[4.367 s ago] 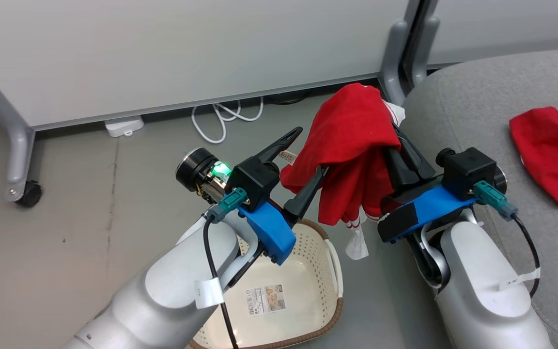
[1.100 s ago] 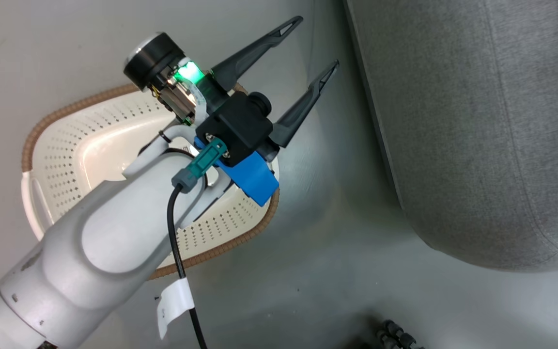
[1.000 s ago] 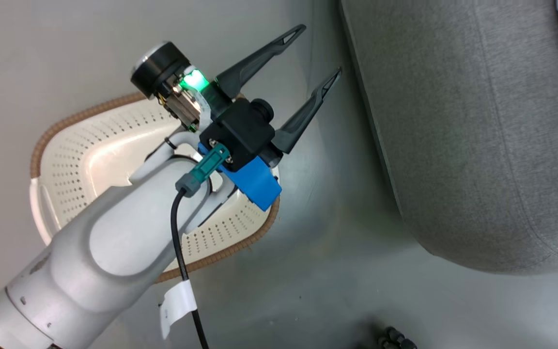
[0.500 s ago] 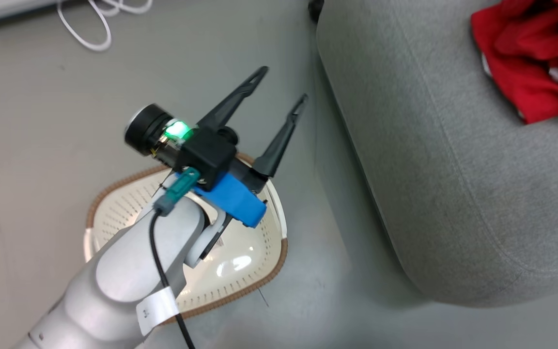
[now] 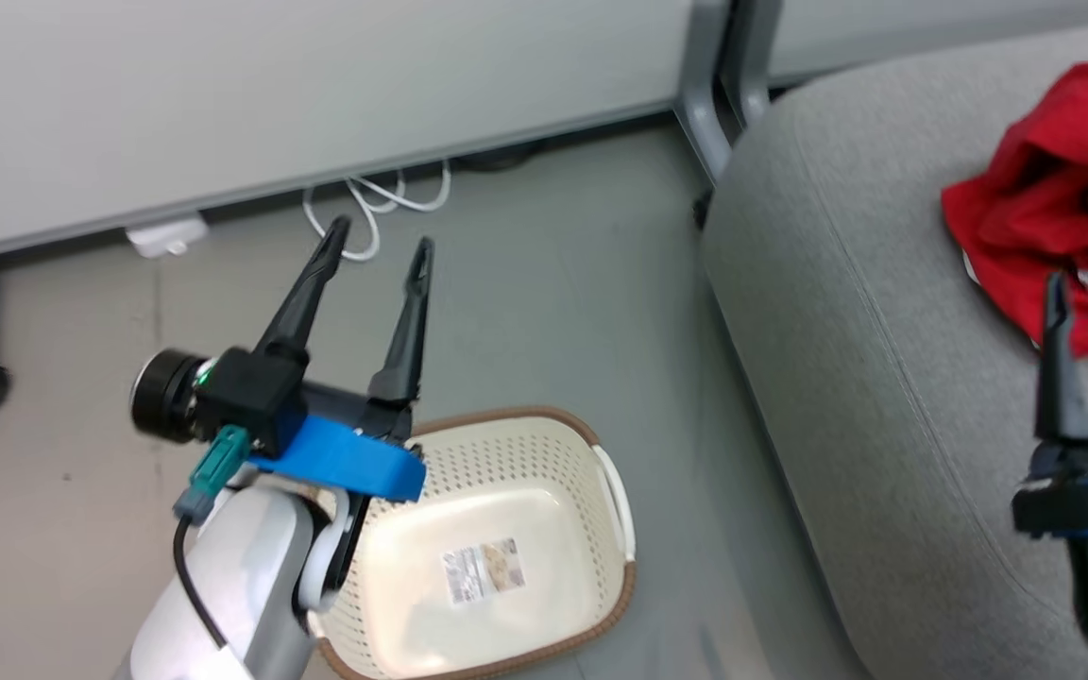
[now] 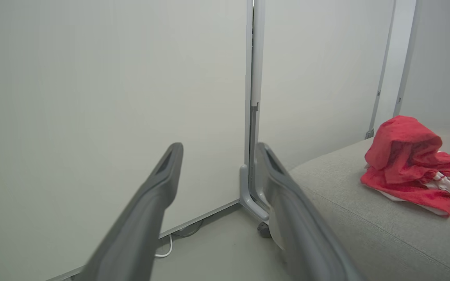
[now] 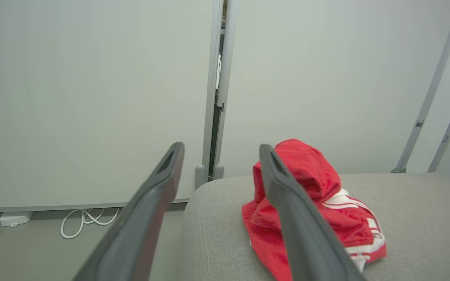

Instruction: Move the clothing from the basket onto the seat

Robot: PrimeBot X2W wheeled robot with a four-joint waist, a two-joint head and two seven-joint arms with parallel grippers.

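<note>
Clothing [image 5: 1059, 189] was seen heaped in crumpled red pile on seat [image 5: 865, 378], toward its right side, well apart from basket [image 5: 516, 458]. Basket was set on floor [image 5: 544, 283] just beside seat's edge, label sticker [image 5: 483, 569] laid bare on inner bottom. Left gripper [image 5: 383, 233] was held above basket's far left rim, jaws spread wide, nothing gripped. Right gripper [image 7: 221, 147] was held over seat, pointed toward clothing, jaws likewise parted. White cable [image 5: 379, 203] was noted on floor by wall panel.
</note>
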